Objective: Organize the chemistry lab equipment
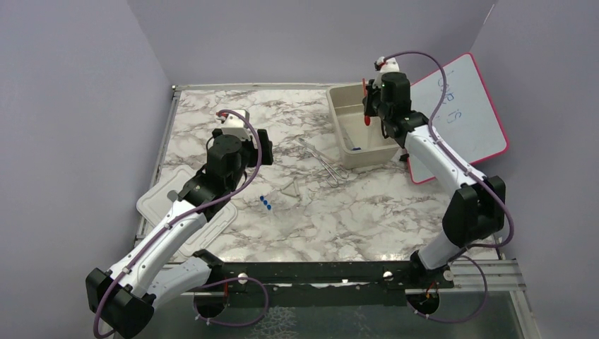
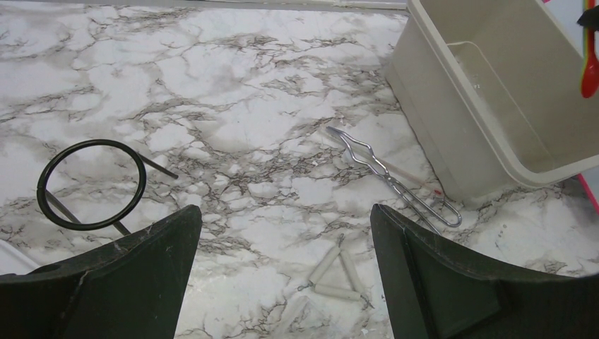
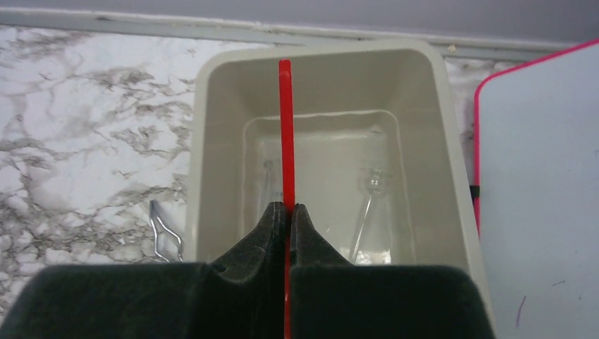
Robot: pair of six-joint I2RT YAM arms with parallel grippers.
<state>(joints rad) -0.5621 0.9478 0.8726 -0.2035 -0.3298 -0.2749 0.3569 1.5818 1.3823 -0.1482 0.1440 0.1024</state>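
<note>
Left gripper (image 1: 263, 145), top view: poised over marble table (image 1: 212, 113), blue-capped tubes (image 1: 268, 202) nearby. Left wrist: fingers (image 2: 127, 275) spread, empty; black wire ring (image 2: 90, 185) left, metal wire clamp (image 2: 395, 176) right, unsorted. Right wrist: right gripper (image 3: 287, 210) pinching red spoon-shaped tool (image 3: 285, 127) over beige tub (image 3: 199, 141), likely for release.

White marble table (image 2: 247, 85) veined grey, beige tub (image 3: 339, 85), red tool (image 3: 285, 127), possibly a dropper, black ring (image 2: 92, 143)

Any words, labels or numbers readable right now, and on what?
Whiteboard: two short lines of blue handwriting, too blurred to read.
Tub, lid: no text visible.
Nothing else legible in any view.
</note>
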